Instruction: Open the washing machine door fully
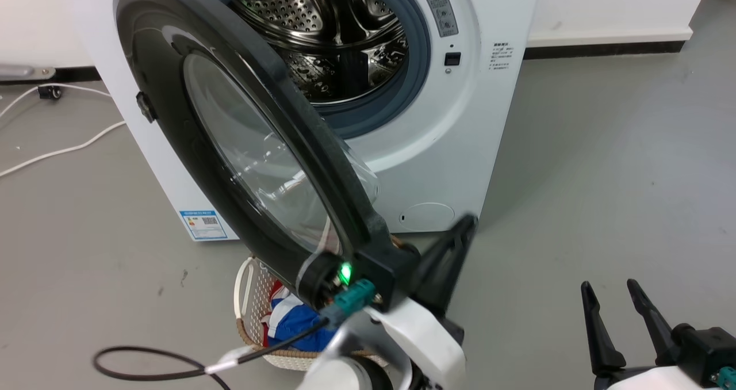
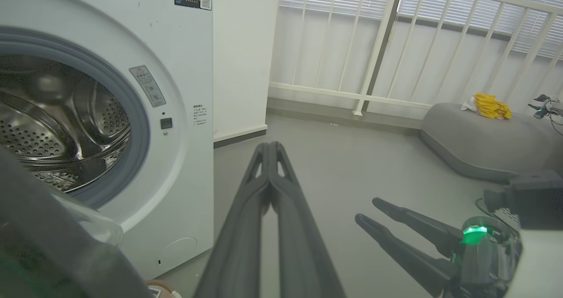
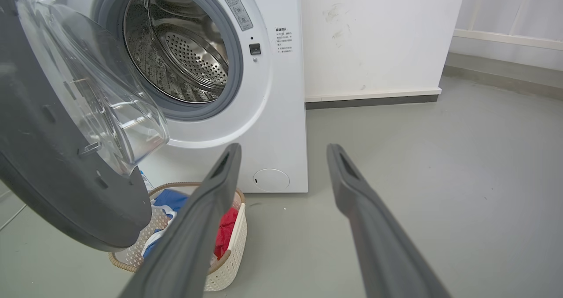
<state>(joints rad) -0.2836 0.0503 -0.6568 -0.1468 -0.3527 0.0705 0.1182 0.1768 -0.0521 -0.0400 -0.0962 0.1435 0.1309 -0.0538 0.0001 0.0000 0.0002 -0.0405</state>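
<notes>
The white washing machine [image 1: 443, 148] stands ahead with its steel drum [image 1: 322, 39] exposed. The washing machine door [image 1: 167, 79], a black ring around a clear glass bowl, stands swung out toward me at roughly a right angle to the front. My left gripper [image 1: 468, 223] is shut on nothing, its fingers pointing up just right of the door's lower free edge; I cannot tell whether the hand touches the door. In the left wrist view the left gripper [image 2: 269, 147] points past the machine [image 2: 176, 113]. My right gripper [image 1: 609, 286] stands open at the lower right, apart from the door [image 3: 66, 188].
A wicker laundry basket [image 3: 226, 254] with red and blue clothes sits on the floor under the door. White cables [image 1: 57, 148] lie on the floor left of the machine. A grey cushion [image 2: 475, 148] with a yellow cloth [image 2: 488, 107] lies by a white railing to the right.
</notes>
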